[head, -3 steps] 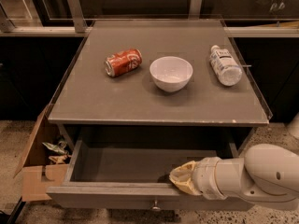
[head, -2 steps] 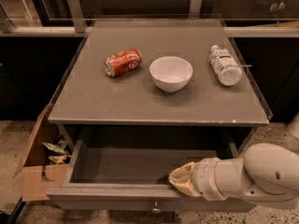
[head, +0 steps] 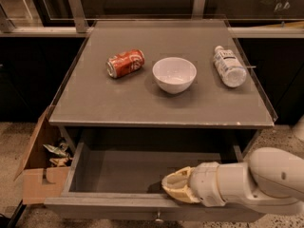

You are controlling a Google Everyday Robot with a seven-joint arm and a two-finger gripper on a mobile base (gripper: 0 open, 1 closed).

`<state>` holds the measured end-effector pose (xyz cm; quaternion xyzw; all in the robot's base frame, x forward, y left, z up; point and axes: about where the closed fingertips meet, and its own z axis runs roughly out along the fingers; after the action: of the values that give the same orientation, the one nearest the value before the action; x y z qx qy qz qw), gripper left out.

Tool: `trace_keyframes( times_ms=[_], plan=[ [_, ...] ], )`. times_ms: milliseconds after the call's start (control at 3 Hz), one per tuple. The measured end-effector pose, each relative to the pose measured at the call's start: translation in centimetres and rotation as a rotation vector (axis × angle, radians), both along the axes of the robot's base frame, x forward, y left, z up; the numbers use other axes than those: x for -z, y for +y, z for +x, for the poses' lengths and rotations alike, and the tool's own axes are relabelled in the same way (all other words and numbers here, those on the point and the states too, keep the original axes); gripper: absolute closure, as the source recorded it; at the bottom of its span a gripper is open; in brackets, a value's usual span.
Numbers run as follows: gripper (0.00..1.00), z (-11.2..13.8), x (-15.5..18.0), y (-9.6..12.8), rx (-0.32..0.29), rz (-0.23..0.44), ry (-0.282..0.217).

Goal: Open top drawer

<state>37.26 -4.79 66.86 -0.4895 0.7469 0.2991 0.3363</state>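
Note:
The top drawer (head: 114, 172) stands pulled out under the grey table top, a wide shallow grey box with nothing in it. Its grey front (head: 104, 207) runs along the bottom of the view, with a small round metal knob (head: 158, 218) at its centre. My gripper (head: 176, 186) is at the drawer's front right, its cream-coloured end resting over the top edge of the front, just right of the knob. The white arm (head: 256, 184) reaches in from the right.
On the table top (head: 95, 103) lie a red soda can (head: 125, 63) on its side, a white bowl (head: 174, 74) and a clear plastic bottle (head: 229, 66). An open cardboard box (head: 40, 175) with scraps stands on the floor at the left.

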Motion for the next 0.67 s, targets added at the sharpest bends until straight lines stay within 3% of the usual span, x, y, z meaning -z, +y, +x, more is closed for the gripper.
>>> trace_keyframes(
  times_ms=[333, 667],
  plan=[
    [0.99, -2.2, -5.7, -2.2, -0.042, 0.168, -0.119],
    [0.77, -2.6, -9.0, -3.2, -0.073, 0.205, -0.170]
  ],
)
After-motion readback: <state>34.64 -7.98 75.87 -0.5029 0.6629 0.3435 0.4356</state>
